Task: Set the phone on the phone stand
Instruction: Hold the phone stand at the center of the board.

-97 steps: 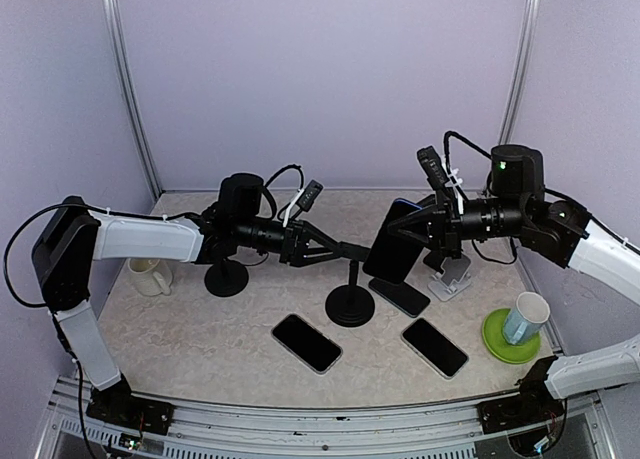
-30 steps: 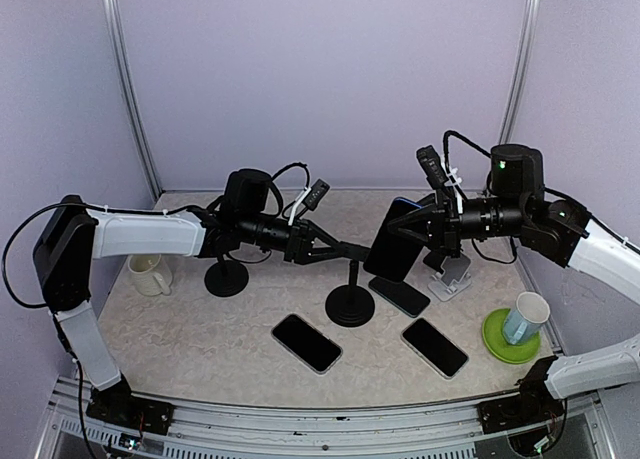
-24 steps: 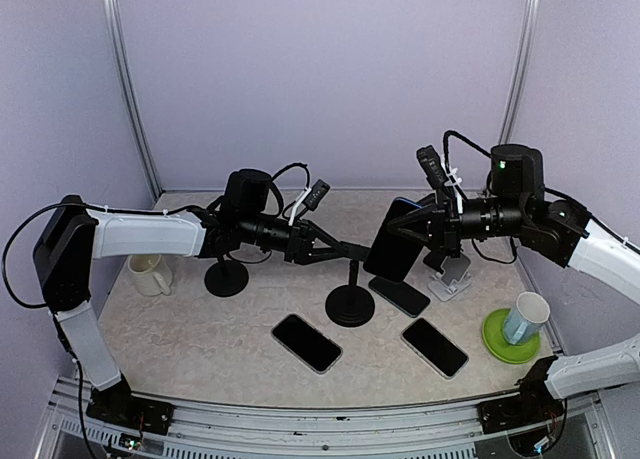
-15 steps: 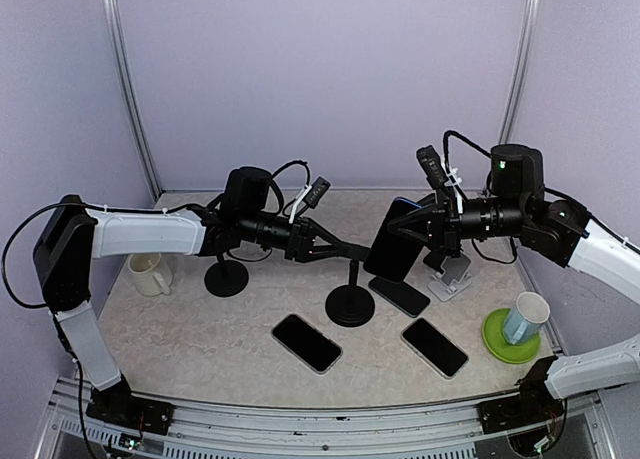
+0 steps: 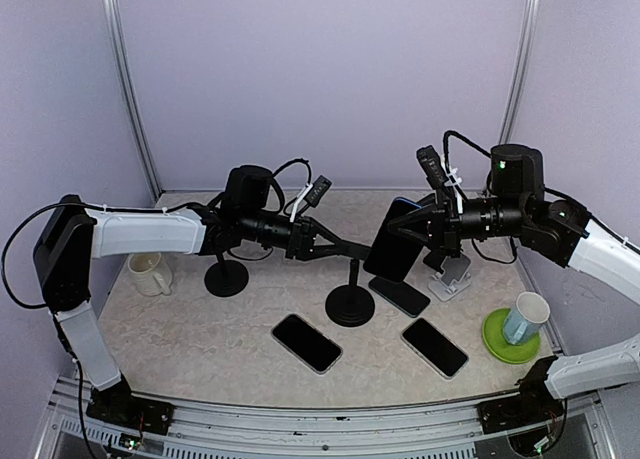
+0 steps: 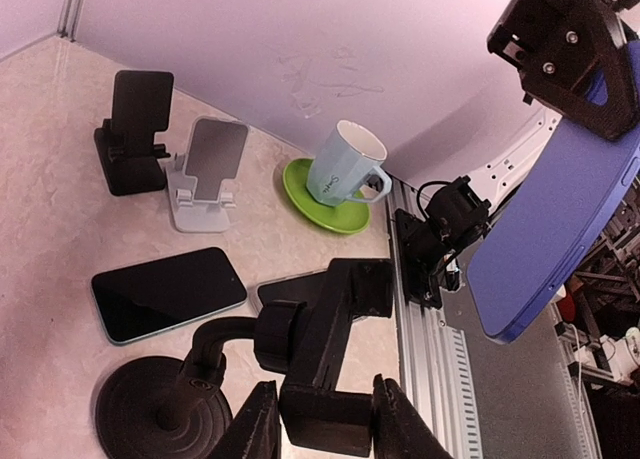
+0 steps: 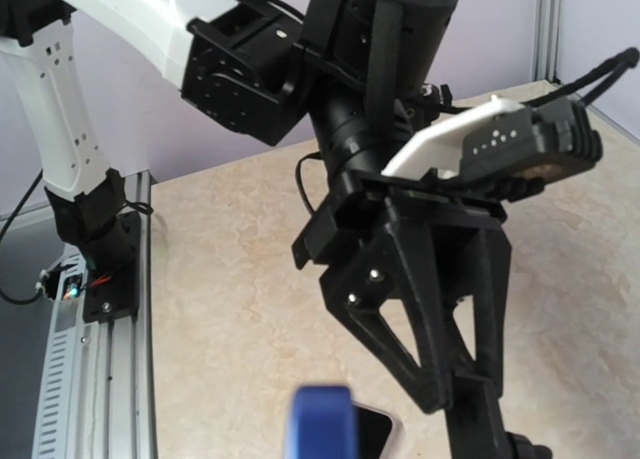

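- The phone stand (image 5: 350, 301), centre of the top view on the surface (image 5: 200, 329), carries nothing yet, so the placing itself is left to do.
- The left gripper (image 6: 328, 427) clasps the stand's head, a finger against each side. Its jaws have narrowed over the last second.
- The right gripper (image 5: 420, 231), nearly closed, holds the phone (image 5: 393, 244) aloft just right of the stand, unmoved since the earlier frames.

Lavender walls (image 5: 320, 79), beige marbled tabletop (image 5: 190, 329)
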Action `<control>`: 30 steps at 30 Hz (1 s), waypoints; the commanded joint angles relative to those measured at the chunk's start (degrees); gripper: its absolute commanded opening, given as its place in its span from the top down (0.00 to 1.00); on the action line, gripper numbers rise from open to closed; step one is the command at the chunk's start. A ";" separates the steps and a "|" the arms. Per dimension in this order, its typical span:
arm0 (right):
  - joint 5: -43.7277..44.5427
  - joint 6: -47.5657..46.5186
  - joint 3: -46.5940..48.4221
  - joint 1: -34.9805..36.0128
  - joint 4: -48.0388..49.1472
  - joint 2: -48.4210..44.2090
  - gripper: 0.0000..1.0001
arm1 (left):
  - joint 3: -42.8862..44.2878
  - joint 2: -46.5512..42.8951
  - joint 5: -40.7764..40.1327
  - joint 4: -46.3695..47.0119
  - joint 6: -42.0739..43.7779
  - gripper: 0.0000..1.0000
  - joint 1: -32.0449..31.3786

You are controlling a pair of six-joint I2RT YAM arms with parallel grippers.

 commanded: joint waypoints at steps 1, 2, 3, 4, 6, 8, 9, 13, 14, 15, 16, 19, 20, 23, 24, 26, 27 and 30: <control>0.16 -0.51 0.52 -0.68 1.60 -0.40 1.00 | 1.92 -0.46 -1.29 -1.61 1.06 0.76 -0.21; 0.24 -0.58 0.65 -0.68 1.56 -0.30 1.00 | 1.95 -0.54 -1.34 -1.71 1.08 0.79 -0.26; 0.32 -0.62 0.95 -0.68 1.55 -0.15 1.00 | 1.98 -0.55 -1.45 -1.77 1.08 0.82 -0.22; 0.29 -0.62 1.21 -0.68 1.59 0.03 1.00 | 1.99 -0.57 -1.44 -1.82 1.07 0.84 -0.21; -0.23 -0.62 1.96 -0.68 2.01 0.39 1.00 | 2.04 -0.63 -1.41 -1.82 1.10 0.87 -0.30; -1.31 -0.58 2.89 -0.68 2.50 0.82 1.00 | 2.01 -0.58 -1.26 -1.90 1.37 0.89 -0.38; -2.30 -0.54 3.44 -0.68 2.70 1.16 1.00 | 2.02 -0.67 -1.15 -1.95 1.54 0.90 -0.45; -5.51 -0.54 5.67 -0.68 3.38 3.14 1.00 | 1.88 -0.99 -0.64 -2.21 2.49 0.91 -0.48; -6.38 -0.54 6.51 -0.68 3.41 4.15 1.00 | 1.95 -1.05 -0.53 -2.40 2.78 0.91 -0.48; -7.41 -0.54 7.43 -0.68 3.43 4.94 1.00 | 1.95 -1.00 -0.29 -2.43 3.12 0.91 -0.43; -8.49 -0.47 8.35 -0.68 3.42 5.80 1.00 | 2.01 -1.04 -0.10 -2.50 3.30 0.92 -0.39; -12.39 -0.19 10.47 -0.68 4.57 8.19 1.00 | 2.23 -0.65 0.53 -2.45 3.62 0.93 -0.30; -13.72 -0.25 11.08 -0.68 4.89 8.96 1.00 | 2.30 -0.49 0.56 -2.45 3.76 0.93 -0.30; -17.39 -1.18 12.89 -0.70 4.71 11.89 1.00 | 2.33 0.12 1.01 -2.23 4.22 0.94 -0.30; -18.50 -1.93 13.69 -0.69 4.40 13.02 1.00 | 2.26 0.24 1.15 -2.14 4.29 0.94 -0.26; -20.38 -2.84 14.88 -0.68 3.73 15.28 1.00 | 2.02 0.43 1.49 -1.72 4.33 0.94 -0.21; -21.70 -3.42 15.64 -0.67 3.25 16.52 1.00 | 1.94 0.58 1.62 -1.47 4.29 0.94 -0.23; -27.46 -5.27 17.24 -0.73 2.87 19.64 1.00 | 0.69 0.29 1.94 0.98 3.91 0.95 -0.14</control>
